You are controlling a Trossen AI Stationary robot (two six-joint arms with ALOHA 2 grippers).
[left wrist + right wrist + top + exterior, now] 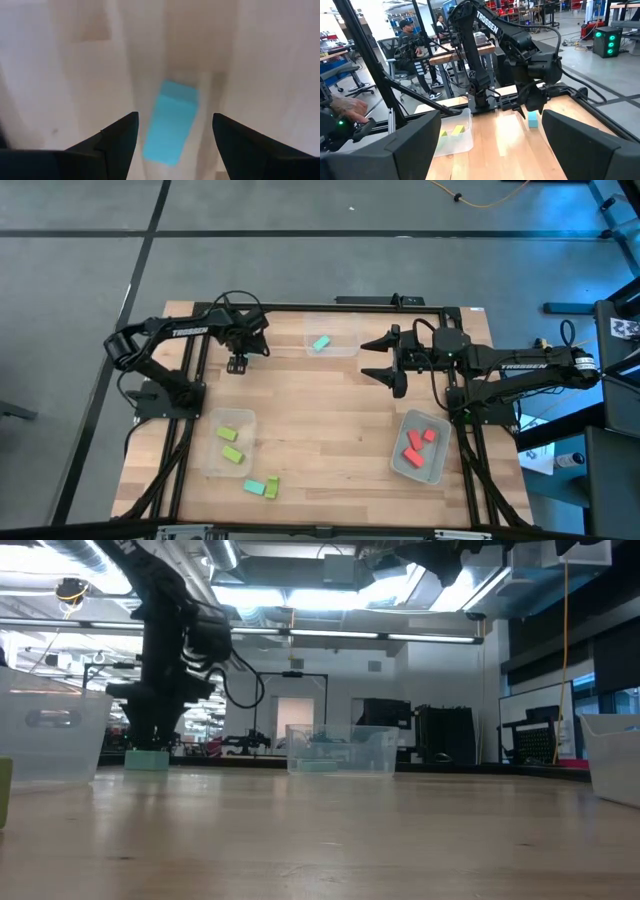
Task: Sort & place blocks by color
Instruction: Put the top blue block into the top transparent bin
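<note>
A teal block (172,122) lies flat on the wooden table (320,410) at the far left. My left gripper (175,117) points down over it, open, one finger on either side of the block with a gap to each. In the low view the gripper (150,740) hangs just above the block (147,759). In the high view the gripper (238,364) hides the block. My right gripper (372,359) waits open and level at the far right, pointing toward the left arm. Near the front edge a teal block (254,486) and a lime block (271,486) lie loose.
A clear bin (342,348) at the far middle holds a teal block (320,342). A bin at the near left (213,455) holds lime blocks (229,436). A bin at the near right (400,460) holds red blocks (418,442). People sit beyond the table (415,40).
</note>
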